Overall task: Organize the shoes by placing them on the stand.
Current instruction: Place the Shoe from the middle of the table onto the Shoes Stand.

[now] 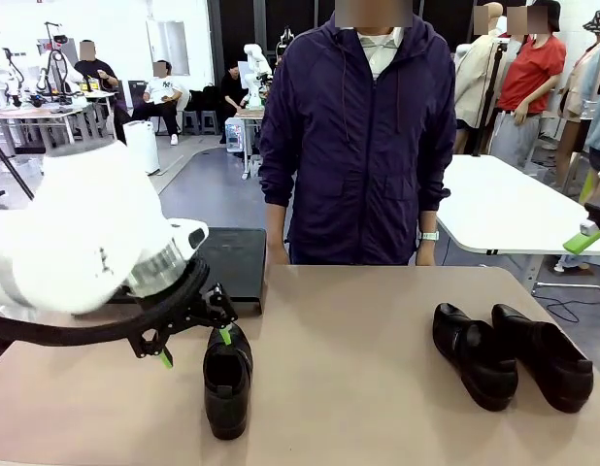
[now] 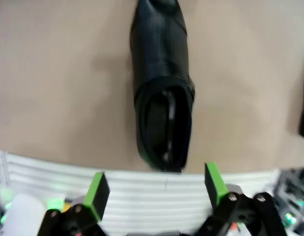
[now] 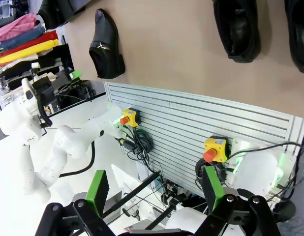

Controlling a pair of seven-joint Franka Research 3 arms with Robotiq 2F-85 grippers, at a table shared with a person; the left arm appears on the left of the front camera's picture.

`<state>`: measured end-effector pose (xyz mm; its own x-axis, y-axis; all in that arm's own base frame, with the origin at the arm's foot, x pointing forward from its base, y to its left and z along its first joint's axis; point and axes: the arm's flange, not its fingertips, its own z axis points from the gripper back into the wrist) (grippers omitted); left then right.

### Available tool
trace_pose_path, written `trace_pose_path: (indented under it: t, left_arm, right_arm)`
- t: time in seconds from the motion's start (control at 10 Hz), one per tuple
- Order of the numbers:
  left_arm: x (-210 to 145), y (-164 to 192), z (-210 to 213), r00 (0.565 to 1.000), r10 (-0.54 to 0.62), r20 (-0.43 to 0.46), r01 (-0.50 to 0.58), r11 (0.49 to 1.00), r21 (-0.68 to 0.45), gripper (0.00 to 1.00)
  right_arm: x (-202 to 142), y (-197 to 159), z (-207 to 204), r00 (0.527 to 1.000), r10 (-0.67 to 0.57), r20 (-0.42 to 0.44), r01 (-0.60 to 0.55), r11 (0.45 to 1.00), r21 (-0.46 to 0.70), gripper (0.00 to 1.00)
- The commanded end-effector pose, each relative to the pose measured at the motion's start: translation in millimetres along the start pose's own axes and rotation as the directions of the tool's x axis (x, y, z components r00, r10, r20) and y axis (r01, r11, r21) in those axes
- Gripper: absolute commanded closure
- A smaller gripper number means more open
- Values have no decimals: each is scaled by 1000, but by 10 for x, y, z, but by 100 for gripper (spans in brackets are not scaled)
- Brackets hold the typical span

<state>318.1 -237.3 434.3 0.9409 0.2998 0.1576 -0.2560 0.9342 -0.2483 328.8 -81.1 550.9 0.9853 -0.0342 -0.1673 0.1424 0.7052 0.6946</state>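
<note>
Lying on its sole on the worktop [image 1: 378, 325], the nearest shoe [image 1: 227, 381] had its heel toward the robot and its toe toward the far side. It looked light to middling in weight. The sole and heel cup were likely stiff and the upper softer. The glossy leather would probably be slippery under flat pads, so a squeeze across the rounded toe risked sliding off. The better hold seemed to be at the rim of the opening, either with one pad inside the heel cup and one outside it, or across the two side walls just ahead of the heel. The toe might dip on lifting, since that grip sits behind the shoe's middle. The left gripper [image 2: 155, 186] hung over this shoe, jaws spread wide and empty, and in its wrist view the heel opening sat just ahead of the pads, apart from them. The stand [image 1: 237, 262] lay just beyond the shoe's toe, close but not touching. A second shoe [image 1: 475, 356] and a third shoe [image 1: 545, 359] sat side by side well apart from the nearest shoe, toward the robot's right. The right gripper [image 3: 154, 189] was raised well clear of it, jaws likewise released and holding nothing. A person [image 1: 363, 136] stood past the stand at the far edge.
</note>
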Motion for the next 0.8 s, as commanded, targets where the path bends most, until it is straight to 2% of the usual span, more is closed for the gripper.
trace_pose_path:
  t: [0.0, 0.4, 0.7]
  left_arm:
    - [18, -25, -331, 994, 10, 105, -19, 996, 87, 0]
    - [21, 65, -853, 996, -62, 63, 49, 981, 189, 0]
    - [30, 110, -1094, 998, -65, 12, 62, 981, 185, 0]
  right_arm:
    - [5, 21, 24, 1000, 14, -1, -14, 1000, 13, 0]
    - [5, 21, 24, 1000, 14, -1, -14, 1000, 13, 0]
    - [5, 21, 24, 1000, 14, -1, -14, 1000, 13, 0]
